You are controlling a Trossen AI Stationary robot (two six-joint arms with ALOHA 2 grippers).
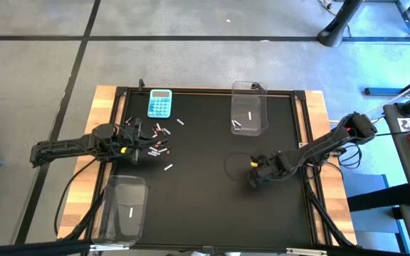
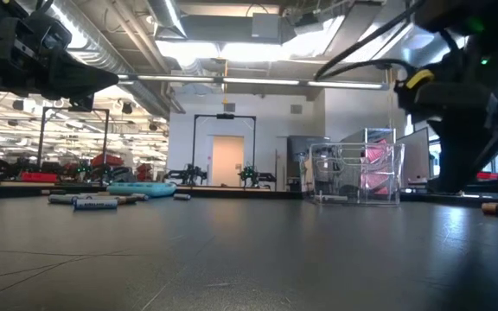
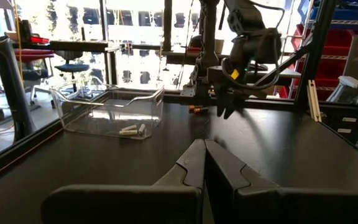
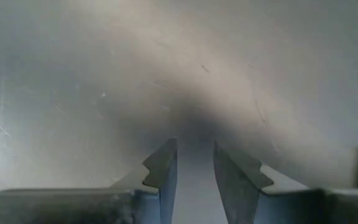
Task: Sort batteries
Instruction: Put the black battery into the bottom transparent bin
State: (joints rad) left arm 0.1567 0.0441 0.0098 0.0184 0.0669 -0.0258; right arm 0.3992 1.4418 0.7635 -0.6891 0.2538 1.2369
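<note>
The left gripper (image 1: 142, 144), fingers pressed together on nothing visible, sits at the table's (image 1: 212, 213) 9 o'clock side in the main scatter of batteries (image 1: 159, 141). Further batteries lie in the clear bin (image 1: 248, 91) at 1 o'clock and one in the clear bin (image 1: 112, 195) at 7 o'clock. The right gripper (image 4: 194, 148) hangs just right of centre, toward 3 o'clock, fingers a narrow gap apart and empty. The light-blue calculator (image 1: 159, 103) lies at 11 o'clock, its key markings too small to read.
</note>
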